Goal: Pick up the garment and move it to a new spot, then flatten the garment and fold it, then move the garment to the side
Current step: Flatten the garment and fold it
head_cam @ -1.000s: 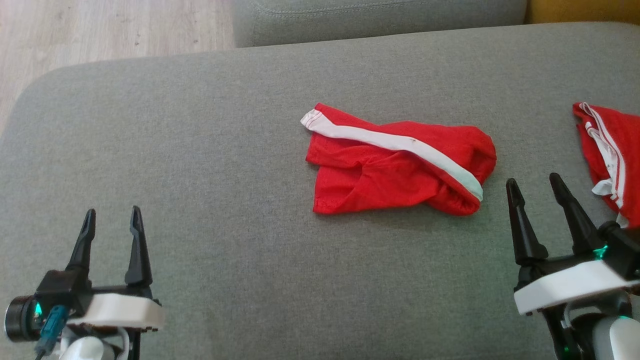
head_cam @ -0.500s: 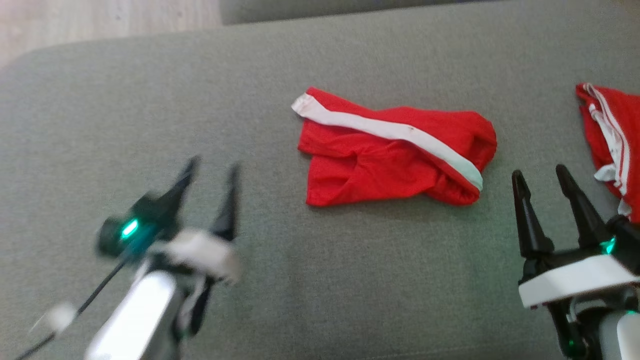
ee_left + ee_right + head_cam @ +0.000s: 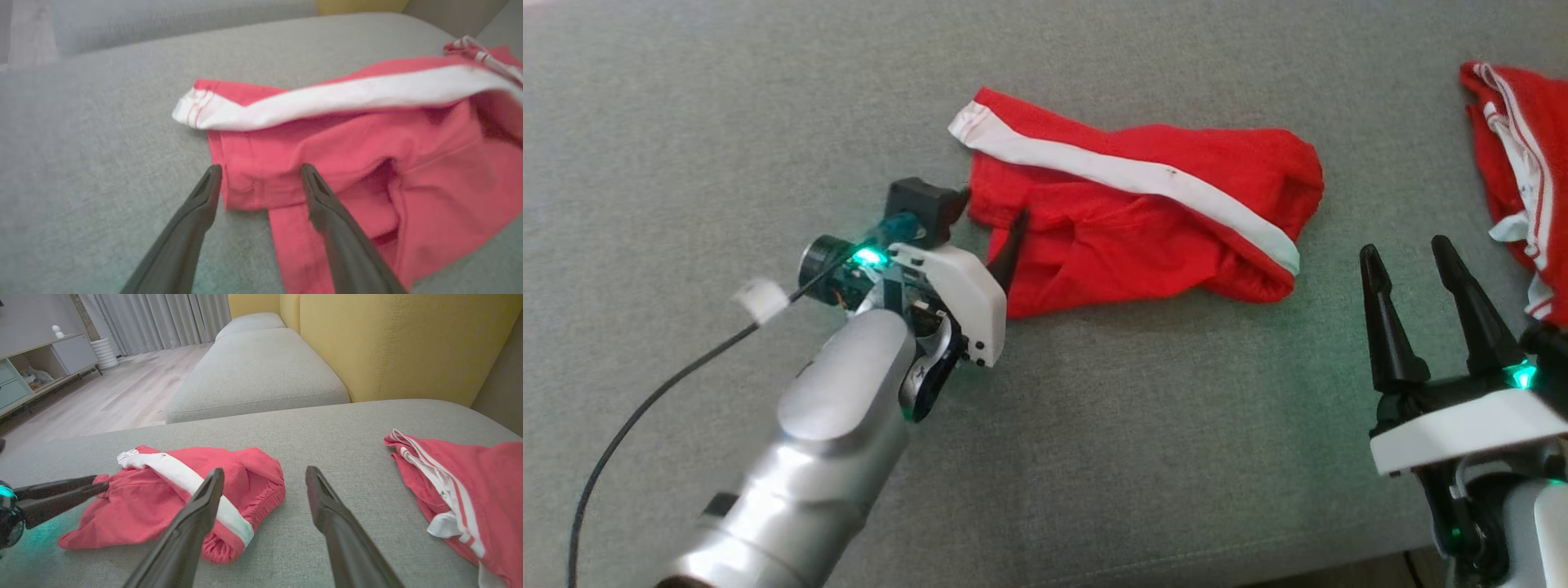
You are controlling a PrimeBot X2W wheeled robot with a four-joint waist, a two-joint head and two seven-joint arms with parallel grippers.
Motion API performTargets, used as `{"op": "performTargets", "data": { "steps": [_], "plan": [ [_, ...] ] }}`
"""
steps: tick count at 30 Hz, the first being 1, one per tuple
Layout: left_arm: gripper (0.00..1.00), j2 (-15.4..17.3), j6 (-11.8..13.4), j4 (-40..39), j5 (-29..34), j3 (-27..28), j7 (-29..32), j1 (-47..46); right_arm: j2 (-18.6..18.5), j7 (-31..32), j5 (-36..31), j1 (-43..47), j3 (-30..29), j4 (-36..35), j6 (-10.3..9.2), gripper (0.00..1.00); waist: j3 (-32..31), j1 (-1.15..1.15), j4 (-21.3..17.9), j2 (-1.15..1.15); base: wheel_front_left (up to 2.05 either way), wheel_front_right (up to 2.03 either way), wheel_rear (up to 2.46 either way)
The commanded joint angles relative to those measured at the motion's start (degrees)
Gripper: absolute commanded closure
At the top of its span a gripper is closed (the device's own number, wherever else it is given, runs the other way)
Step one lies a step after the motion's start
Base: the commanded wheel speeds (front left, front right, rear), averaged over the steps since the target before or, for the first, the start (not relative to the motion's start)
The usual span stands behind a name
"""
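Item: red shorts, white side stripe, crumpled on a grey sofa cushion. Left tool: fingers spread, straddling the hem corner at the shorts' left end, nothing pinched; whether they touch the cloth cannot be told. Right tool: fingers spread, empty, near the shorts' right end. Second red-and-white garment: right of the shorts, apart from them.
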Motion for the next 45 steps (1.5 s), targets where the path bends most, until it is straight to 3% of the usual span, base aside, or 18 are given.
{"op": "performTargets", "data": {
  "steps": [1,7,8,9,10,14,20,25,26,31,32,33,37,40,45],
  "plan": [
    [0.00,0.15,-0.41,-0.46,-0.35,1.09,0.30,-2.50,-0.96,-0.39,0.37,-1.93,1.19,-1.73,-0.04,0.00,0.45,-0.01,-0.44,0.00,0.00,0.00,0.00],
    [0.00,-1.49,-3.52,7.66,-1.88,-2.36,5.49,-4.89,-0.86,-0.36,1.06,-2.03,0.95,-0.90,-0.04,0.00,0.44,-0.01,-0.59,0.00,0.00,0.00,0.00],
    [0.20,-1.62,-3.97,8.32,-2.17,-3.04,6.44,-4.93,-0.83,-0.37,1.14,-2.09,0.94,-0.82,-0.04,0.00,0.30,-0.01,-0.58,0.00,0.00,0.00,0.00],
    [0.89,-1.72,-4.28,8.64,-2.28,-3.67,6.86,-4.98,-0.80,-0.42,1.23,-2.13,0.90,-0.78,-0.04,0.00,0.13,-0.01,-0.54,0.00,0.00,0.00,0.00],
    [1.00,-1.79,-4.35,8.79,-2.34,-4.03,6.63,-4.86,-0.79,-0.51,1.24,-2.15,0.82,-0.74,-0.04,0.00,-0.12,-0.01,-0.49,0.00,0.00,0.00,0.00],
    [1.00,-1.87,-1.90,8.84,-1.22,-5.03,3.27,-2.24,-0.54,-0.67,1.33,-1.92,0.61,-0.65,-0.04,0.00,-0.97,-0.01,-0.37,0.00,0.00,0.00,0.00],
    [1.00,0.46,4.83,5.10,-2.16,-2.01,-3.95,5.55,0.06,-0.69,1.44,-0.78,0.38,-0.30,-0.04,0.00,-2.44,-0.01,0.50,0.00,0.00,0.00,0.00],
    [1.00,3.73,9.84,-2.91,-4.32,0.61,-6.01,15.47,0.12,-0.16,1.21,-0.21,0.27,-0.19,-0.04,0.00,-3.73,-0.01,1.62,0.00,0.00,0.00,0.00],
    [1.00,4.77,11.86,-6.91,-5.34,1.38,-5.99,20.08,0.07,0.13,1.11,-0.05,0.19,-0.17,-0.04,0.00,-4.31,-0.01,1.96,0.00,0.00,0.00,0.00],
    [1.00,6.02,15.70,-16.04,-7.14,2.22,-5.55,28.73,-0.17,0.64,0.81,0.30,-0.12,-0.52,-0.04,0.00,-5.46,-0.01,2.86,0.00,0.00,0.00,0.00],
    [0.55,6.17,16.29,-17.42,-7.15,2.18,-5.50,29.68,-0.24,0.77,0.76,0.34,-0.15,-0.59,-0.04,0.00,-5.63,-0.01,3.02,0.00,0.00,0.00,0.00],
    [0.00,6.38,16.90,-18.70,-6.91,2.10,-5.62,30.37,-0.35,0.90,0.69,0.36,-0.21,-0.67,-0.04,0.00,-5.82,-0.01,3.18,0.00,0.00,0.00,0.00],
    [0.00,7.48,19.77,-23.89,-4.35,3.46,-10.79,31.01,-0.94,1.44,0.41,0.31,-0.33,-1.10,-0.04,0.00,-6.55,-0.01,3.72,0.00,0.00,0.00,0.00],
    [0.00,8.32,20.58,-26.10,-3.56,4.72,-13.74,31.25,-1.27,1.67,0.29,0.22,-0.39,-1.37,-0.04,0.00,-6.98,-0.01,3.97,0.00,0.00,0.00,0.00],
    [0.00,12.72,23.23,-31.11,-0.99,9.18,-20.18,31.37,-1.70,2.50,-0.29,0.34,-0.82,-2.48,-0.04,0.00,-8.13,-0.01,4.74,0.00,0.00,0.00,0.00]
  ]
}}
